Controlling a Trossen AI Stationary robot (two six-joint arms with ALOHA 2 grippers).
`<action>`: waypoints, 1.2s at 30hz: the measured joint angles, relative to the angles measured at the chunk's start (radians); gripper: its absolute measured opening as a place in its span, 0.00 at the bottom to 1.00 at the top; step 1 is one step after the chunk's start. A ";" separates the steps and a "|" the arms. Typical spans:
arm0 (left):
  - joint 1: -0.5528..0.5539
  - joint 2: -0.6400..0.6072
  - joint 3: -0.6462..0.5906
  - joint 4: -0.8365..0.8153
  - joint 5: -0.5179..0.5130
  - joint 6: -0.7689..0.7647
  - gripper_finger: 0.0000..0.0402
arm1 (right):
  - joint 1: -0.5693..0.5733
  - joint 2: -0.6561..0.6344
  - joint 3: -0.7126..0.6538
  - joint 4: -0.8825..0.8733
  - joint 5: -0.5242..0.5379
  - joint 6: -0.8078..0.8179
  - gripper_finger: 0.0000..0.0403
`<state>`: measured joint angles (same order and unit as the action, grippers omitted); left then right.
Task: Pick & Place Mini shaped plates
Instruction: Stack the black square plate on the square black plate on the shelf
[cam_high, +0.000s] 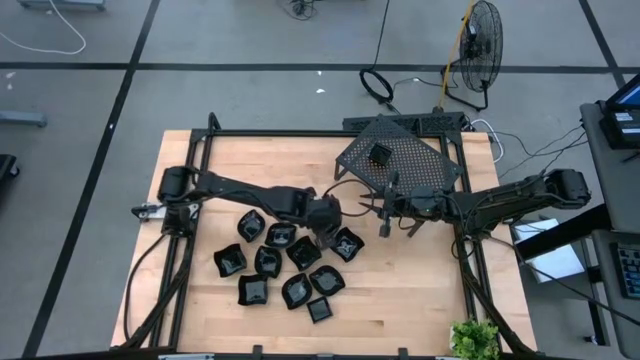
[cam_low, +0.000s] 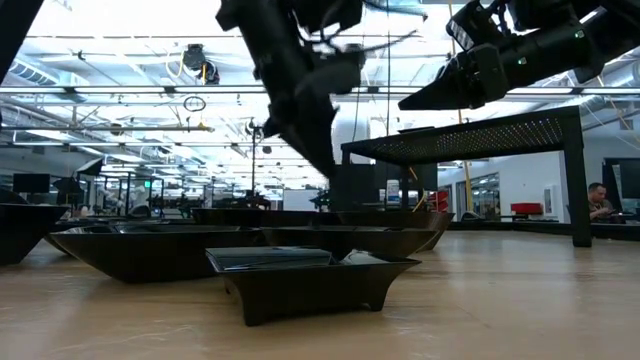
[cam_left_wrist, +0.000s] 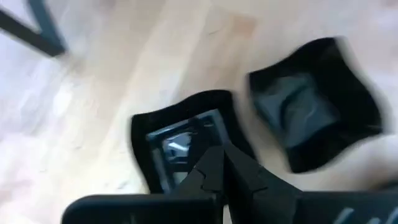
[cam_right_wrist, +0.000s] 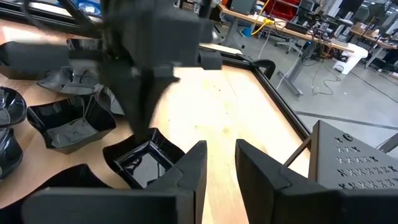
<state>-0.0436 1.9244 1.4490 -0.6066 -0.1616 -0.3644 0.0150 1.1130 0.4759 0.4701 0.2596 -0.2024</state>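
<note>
Several glossy black mini shaped plates lie in a cluster on the wooden table, left of the middle. My left gripper stands at the cluster's right edge, pointing steeply down and shut on nothing, above a square plate, which also shows in the right wrist view. One more plate rests on the black perforated rack at the far side. My right gripper hangs open in front of the rack, nearly level and pointing toward the left arm, with nothing between its fingers. My left gripper holds no plate; the shut fingers are above the square plate. They come from above, slanting down. The plate lies on the table below their tips with its hollow up.
The rack stands on legs above the table's far right part. Black frame rails run along the table's sides. A green plant sits at the near right corner. Bare wood lies between the cluster and the right rail. A person sits far behind.
</note>
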 joint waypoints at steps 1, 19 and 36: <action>-0.003 -0.006 0.000 -0.002 0.028 -0.009 0.01 | 0.000 0.000 0.000 -0.001 0.000 0.000 0.18; 0.011 0.150 0.000 0.030 0.005 -0.080 0.29 | 0.000 0.000 0.000 0.008 0.000 0.000 0.18; 0.021 0.195 0.005 0.044 0.036 -0.063 0.29 | 0.000 0.000 0.000 0.007 0.000 0.000 0.18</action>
<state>-0.0223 2.1197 1.4540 -0.5621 -0.1254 -0.4278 0.0147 1.1130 0.4759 0.4774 0.2600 -0.2024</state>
